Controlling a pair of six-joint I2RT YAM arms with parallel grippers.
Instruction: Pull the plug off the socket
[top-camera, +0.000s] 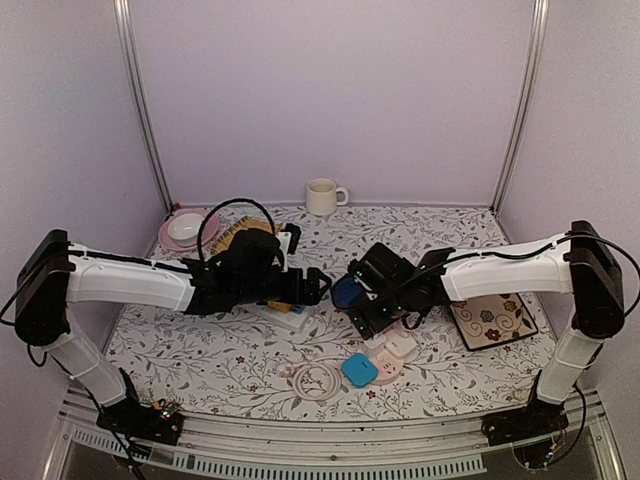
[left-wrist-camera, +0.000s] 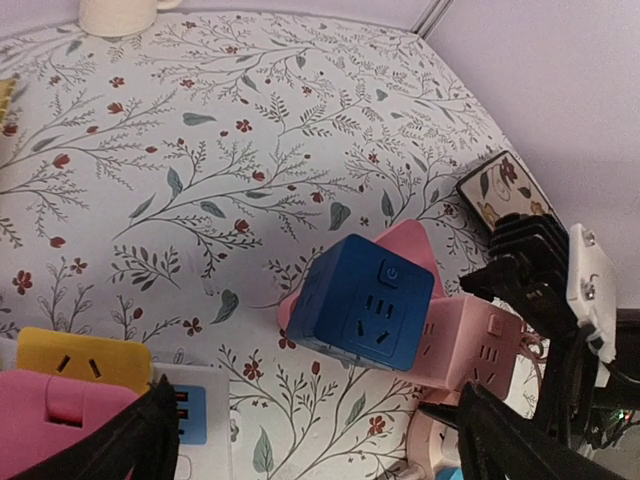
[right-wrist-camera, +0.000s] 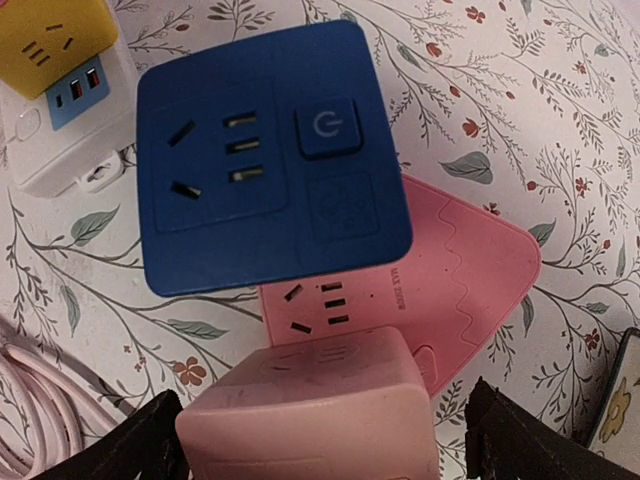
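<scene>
A flat pink socket strip (right-wrist-camera: 470, 265) lies on the floral table with two cube plugs seated in it: a blue cube (right-wrist-camera: 265, 150) and a pale pink cube (right-wrist-camera: 310, 415). My right gripper (right-wrist-camera: 320, 445) is open, its black fingers (right-wrist-camera: 150, 445) standing either side of the pink cube, with the blue cube just beyond. In the left wrist view the blue cube (left-wrist-camera: 365, 305) and pink cube (left-wrist-camera: 470, 345) sit ahead of my open left gripper (left-wrist-camera: 320, 450), which has nothing between its fingers. From above, the blue cube (top-camera: 345, 291) shows between the two grippers.
A white power strip (right-wrist-camera: 65, 150) carrying a yellow cube (right-wrist-camera: 50, 40) lies to the left. A coiled pink cable (top-camera: 310, 380), a light blue square block (top-camera: 359, 369), a floral tile (top-camera: 492, 320), a mug (top-camera: 322, 196) and a pink plate (top-camera: 187, 230) are on the table.
</scene>
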